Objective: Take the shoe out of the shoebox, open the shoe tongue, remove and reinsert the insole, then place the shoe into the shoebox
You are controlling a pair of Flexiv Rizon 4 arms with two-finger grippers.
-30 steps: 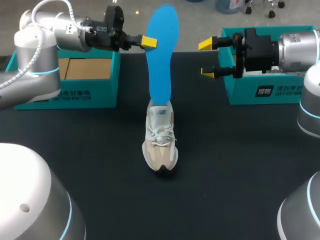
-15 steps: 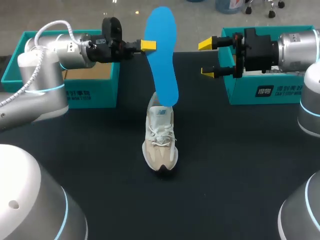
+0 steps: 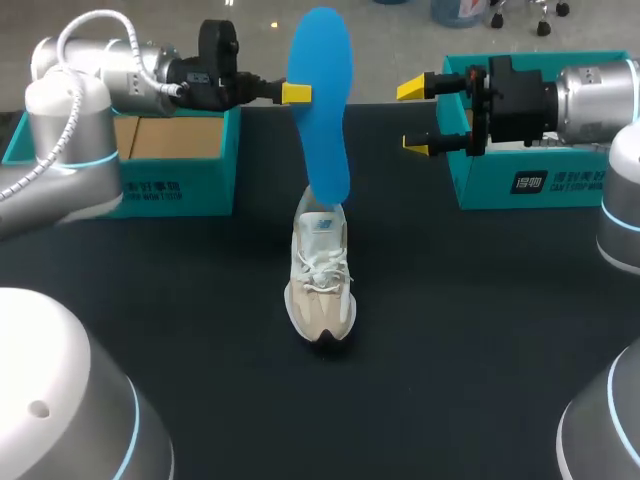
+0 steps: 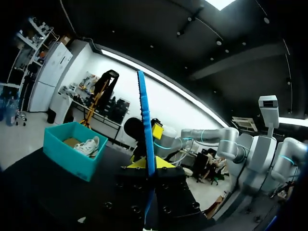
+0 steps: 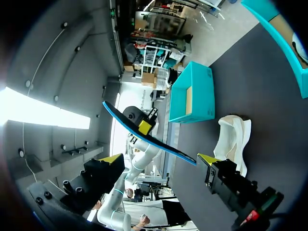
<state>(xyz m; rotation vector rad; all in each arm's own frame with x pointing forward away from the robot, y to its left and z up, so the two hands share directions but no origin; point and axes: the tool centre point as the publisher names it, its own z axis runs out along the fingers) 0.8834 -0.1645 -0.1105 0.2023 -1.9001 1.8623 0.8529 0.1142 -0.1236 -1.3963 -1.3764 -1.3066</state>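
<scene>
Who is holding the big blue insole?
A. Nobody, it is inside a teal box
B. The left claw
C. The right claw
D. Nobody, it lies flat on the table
B: the left claw pinches the blue insole so that it stands upright with its lower end at the shoe. The right claw is open off to the side and touches nothing.

I see a bright blue insole (image 3: 322, 100) above the beige-and-white shoe (image 3: 320, 280). A teal shoebox (image 3: 180, 195) lies left of the shoe and a second shoebox (image 3: 575, 185), also teal, right of it. The tabletop (image 3: 460, 330) is black. My left end effector (image 3: 297, 94) and right end effector (image 3: 418, 117) are yellow-tipped.
</scene>
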